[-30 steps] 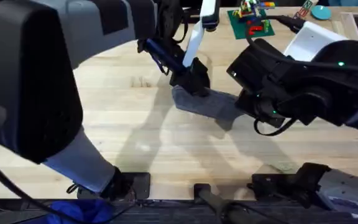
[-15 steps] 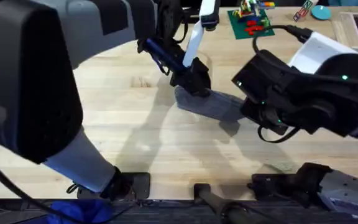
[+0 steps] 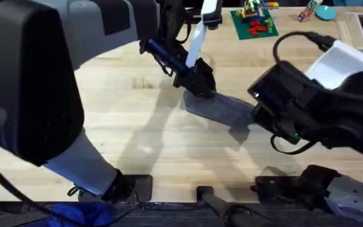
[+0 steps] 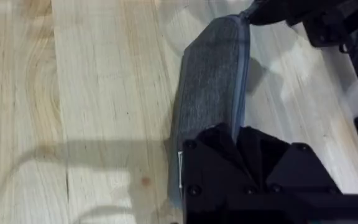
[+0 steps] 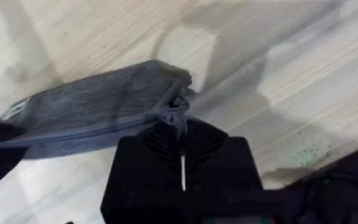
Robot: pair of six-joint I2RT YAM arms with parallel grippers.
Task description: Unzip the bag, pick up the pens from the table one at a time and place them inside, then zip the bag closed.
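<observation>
Overhead downward; wrists close over bag (image 3: pixel 219 108)

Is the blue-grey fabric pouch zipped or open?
Zipped, as far as visible: the blue-grey fabric pouch shows a closed seam with no lining. Both grippers cover its ends.

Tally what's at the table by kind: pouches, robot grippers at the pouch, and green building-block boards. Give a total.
Pouches: 1, the bag, held closed above the table
Grippers at the bag: 2, the left gripper at one end, the right gripper at the other
Green building-block boards: 1, the green board at the far edge
Total: 4
</observation>
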